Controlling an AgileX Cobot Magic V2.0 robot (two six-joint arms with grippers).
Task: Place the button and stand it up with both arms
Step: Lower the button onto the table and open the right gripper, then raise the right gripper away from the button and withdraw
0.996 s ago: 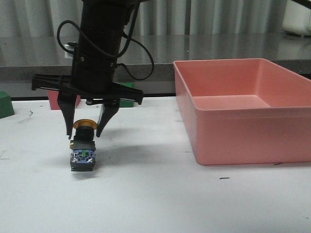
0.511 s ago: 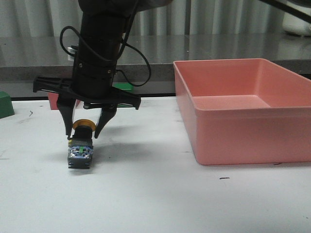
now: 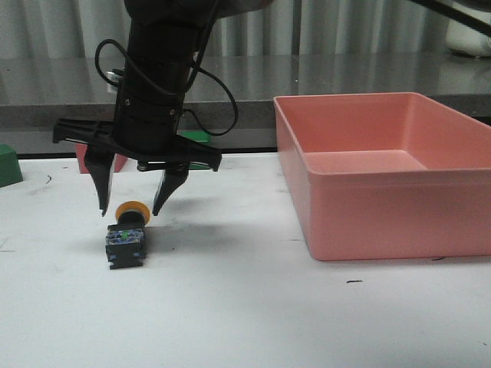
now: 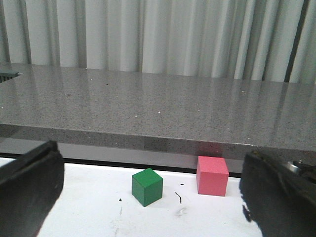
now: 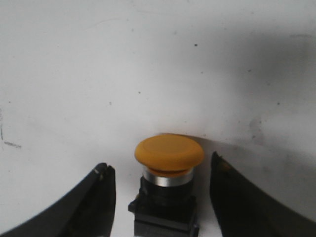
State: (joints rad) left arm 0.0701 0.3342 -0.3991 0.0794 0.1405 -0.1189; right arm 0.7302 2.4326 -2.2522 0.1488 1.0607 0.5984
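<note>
Button: You see the button [image 3: 126,234] lying on its side on the white surface [image 3: 245,314], toward the left edge, with its blocky base and blue-silver contacts facing the front edge and the yellow cap pointing toward the rear edge.
Button, right wrist view: The yellow cap [image 5: 169,152] sits above a silver ring and the black collar; the body rests on the surface between the two fingers.
Right hand: The right hand [image 3: 129,208] hangs over the button, fingers pointing down. The fingers [image 3: 102,188] are spread wider than the cap. You can see a gap on each side of the button in the right wrist view [image 5: 163,197]; nothing is gripped.
Left hand: In the left wrist view you see only two blurred dark fingers [image 4: 27,192] at the picture's edges, set far apart, with nothing between them.
Pink bin: The pink bin [image 3: 383,172] stands toward the right edge of the surface, well apart from the button.
Cubes: A green cube [image 4: 146,186] and a pink cube [image 4: 212,176] stand near the rear edge, apart from each other.
Rear: A grey stone ledge [image 4: 148,111] runs behind the surface, with pale curtains [image 4: 163,34] above it.
</note>
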